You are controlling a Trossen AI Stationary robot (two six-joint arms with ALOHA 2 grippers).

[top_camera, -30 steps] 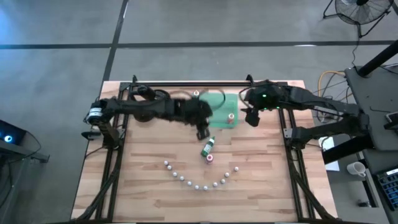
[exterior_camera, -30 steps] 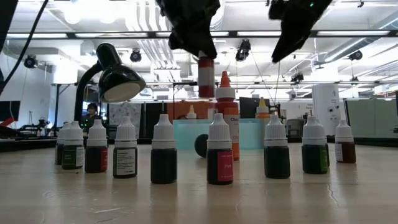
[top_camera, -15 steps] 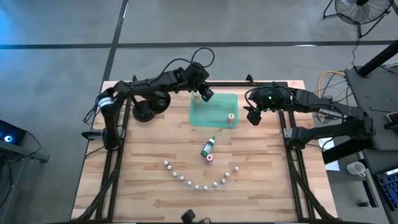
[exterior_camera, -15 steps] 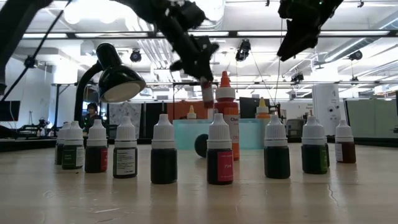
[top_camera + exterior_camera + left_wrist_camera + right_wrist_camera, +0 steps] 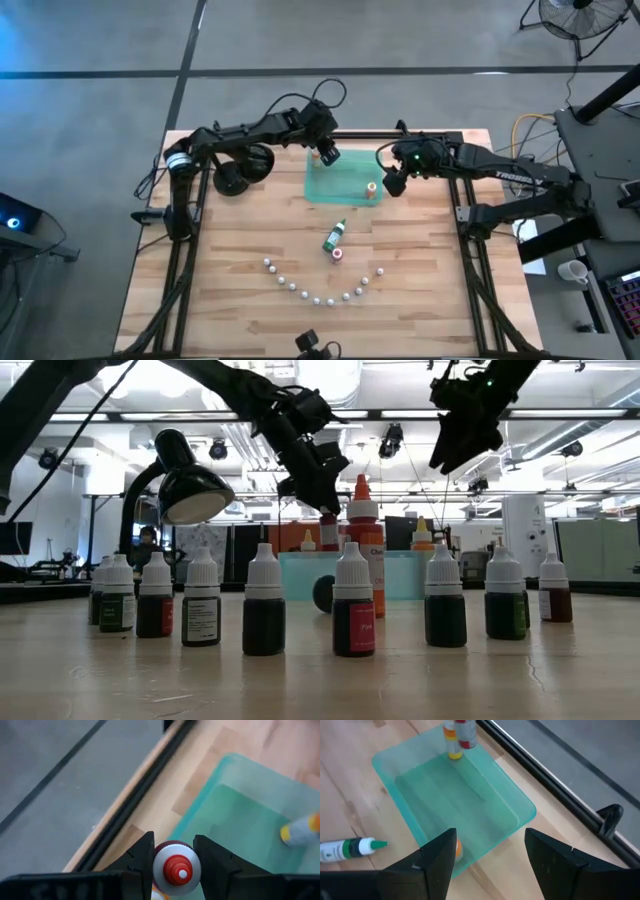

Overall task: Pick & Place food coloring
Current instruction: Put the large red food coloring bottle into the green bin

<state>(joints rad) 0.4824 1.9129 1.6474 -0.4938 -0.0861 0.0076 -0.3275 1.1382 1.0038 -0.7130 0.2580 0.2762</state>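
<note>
Food coloring bottles are spread over the bench [image 5: 230, 270] in several spots. One red-capped bottle [image 5: 176, 868] is clamped between the fingers of the left gripper [image 5: 326, 154], which hangs over the far left corner of the green tray [image 5: 345, 190], near the far edge of the bench. In the right wrist view that bottle [image 5: 465, 735] stands just beside an orange-topped bottle [image 5: 451, 739] at the same tray corner. A second orange bottle [image 5: 371, 188] sits at the tray's near right corner. A green bottle [image 5: 334, 236] lies on its side on the wood just in front of the tray's near edge, with a pink-capped bottle [image 5: 338, 254] standing close beside it. A curved row of small white-capped bottles [image 5: 318, 297] runs along toward the near edge of the bench. The right gripper [image 5: 392, 184] hovers off the tray's right edge, its fingers spread wide and grasping nothing. A black desk lamp [image 5: 240, 168] stands toward the far left corner of the bench.
</note>
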